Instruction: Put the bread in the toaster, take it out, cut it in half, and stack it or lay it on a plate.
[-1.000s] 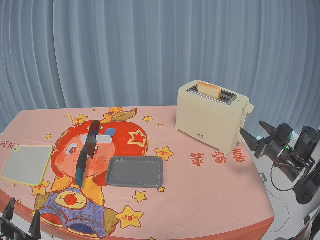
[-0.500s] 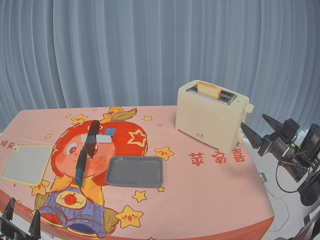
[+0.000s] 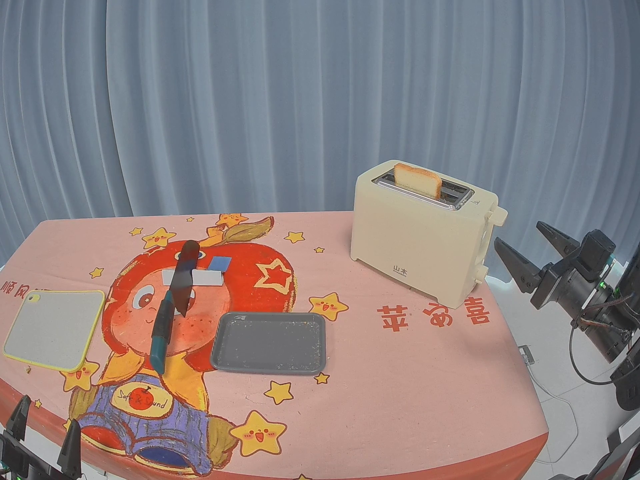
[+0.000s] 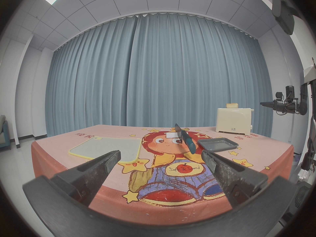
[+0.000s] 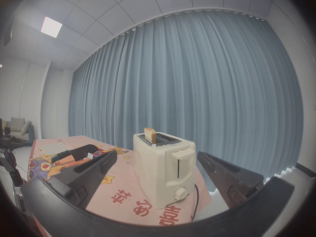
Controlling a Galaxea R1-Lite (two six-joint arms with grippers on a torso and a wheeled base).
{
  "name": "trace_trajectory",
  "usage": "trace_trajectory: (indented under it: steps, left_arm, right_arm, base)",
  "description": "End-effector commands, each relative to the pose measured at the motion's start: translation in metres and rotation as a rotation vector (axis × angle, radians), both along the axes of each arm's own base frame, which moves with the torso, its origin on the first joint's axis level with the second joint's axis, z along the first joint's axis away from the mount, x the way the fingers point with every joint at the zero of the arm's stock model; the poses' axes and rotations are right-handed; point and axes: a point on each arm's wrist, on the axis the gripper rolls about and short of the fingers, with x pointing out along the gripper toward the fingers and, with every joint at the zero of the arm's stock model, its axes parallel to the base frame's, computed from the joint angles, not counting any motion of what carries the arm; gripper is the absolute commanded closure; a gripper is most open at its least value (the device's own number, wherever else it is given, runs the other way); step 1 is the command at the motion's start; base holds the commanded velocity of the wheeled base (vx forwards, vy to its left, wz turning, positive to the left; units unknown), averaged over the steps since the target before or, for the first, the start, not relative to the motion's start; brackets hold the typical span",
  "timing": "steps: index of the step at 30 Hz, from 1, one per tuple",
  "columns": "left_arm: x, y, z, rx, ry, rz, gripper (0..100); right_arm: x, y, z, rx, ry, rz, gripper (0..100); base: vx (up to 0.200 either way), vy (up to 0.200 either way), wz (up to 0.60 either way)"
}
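Head view: the bread (image 3: 417,180) stands in the toaster (image 3: 420,241) at the tabletop's (image 3: 413,381) far right. The plate (image 3: 269,343) lies near centre, with the knife (image 3: 170,305) just left of it.
Left wrist view: the left tool (image 4: 160,156) hangs released and empty.
Right wrist view: the right tool (image 5: 156,156), released, faces the toaster.

Bread (image 3: 417,179) in toaster (image 3: 420,241), right of plate (image 3: 269,343)

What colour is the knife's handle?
The knife handle is teal, below a dark blade. The head view shows it best.
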Motion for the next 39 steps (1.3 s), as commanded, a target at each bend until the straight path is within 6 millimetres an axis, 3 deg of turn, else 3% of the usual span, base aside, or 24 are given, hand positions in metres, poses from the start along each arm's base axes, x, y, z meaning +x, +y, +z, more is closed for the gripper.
trace_trajectory:
  steps: [1, 22, 31, 39]
  left_arm:
    - [0.001, 0.000, -0.005, 0.000, 0.019, 0.001, 0]
    - [0.001, 0.000, -0.005, 0.000, 0.019, 0.001, 0]
    - [0.001, 0.000, -0.005, 0.000, 0.019, 0.001, 0]
    - [0.001, 0.000, -0.005, 0.000, 0.019, 0.001, 0]
  right_arm:
    - [-0.003, -0.001, 0.004, 0.006, -0.018, 0.004, 0]
    - [-0.014, -0.006, 0.011, 0.011, -0.049, 0.002, 0]
    - [-0.031, -0.017, -0.013, -0.013, 0.050, -0.024, 0]
    - [-0.045, -0.031, -0.017, 0.000, 0.067, -0.088, 0]
  base:
    - [0.000, 0.000, 0.00]
    - [0.000, 0.000, 0.00]
    - [0.000, 0.000, 0.00]
    - [0.000, 0.000, 0.00]
